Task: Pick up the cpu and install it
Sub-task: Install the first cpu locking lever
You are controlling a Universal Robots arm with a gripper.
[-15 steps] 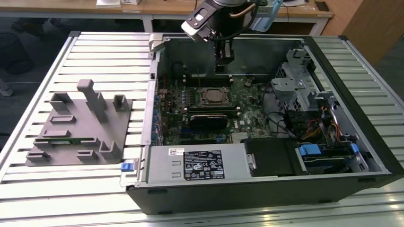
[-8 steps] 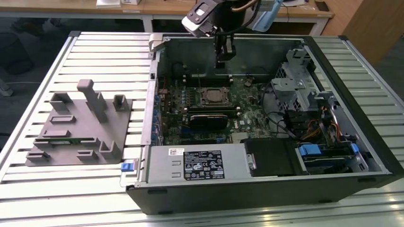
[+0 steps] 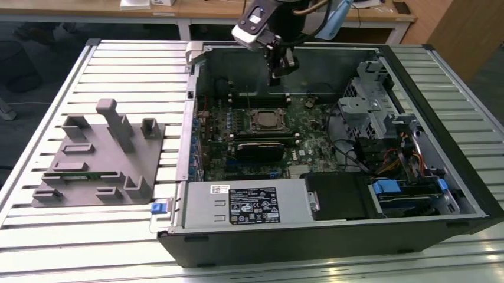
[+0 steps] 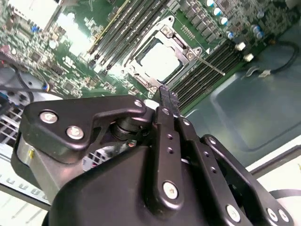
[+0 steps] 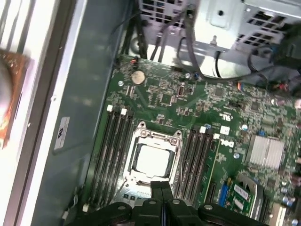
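In the exterior view, the slatted white metal worktop [image 3: 126, 247] runs bare along the near edge. On it lies the open black desktop computer case [image 3: 331, 236], its near wall a broad dark panel. Just behind that wall sit the grey power supply box with a white label [image 3: 244, 203] and, towards the exterior view's right, the blue-tabbed drive bay [image 3: 402, 191]. Well apart on the exterior view's left stands the grey plastic tray with upright posts [image 3: 98, 162]; a strip of worktop separates it from the case wall.

Further in lies the green motherboard [image 3: 268, 138]. The small flat square cpu with a silvery-white metal top [image 3: 268, 119] sits in the black and metal square socket frame [image 3: 268, 111], level with the board. In both wrist views its top is bright and plain [image 5: 151, 159], bordered by a thin darker rim [image 4: 161, 61], with the frame close around all four sides. Long dark memory slots [image 5: 114, 150] flank the socket on two sides, so the room beside it is narrow.

Beyond and above the socket hangs the black gripper [image 3: 282, 72], near the case's far wall and not touching the cpu. Its fingers [image 4: 168, 99] are pressed together with nothing between them.
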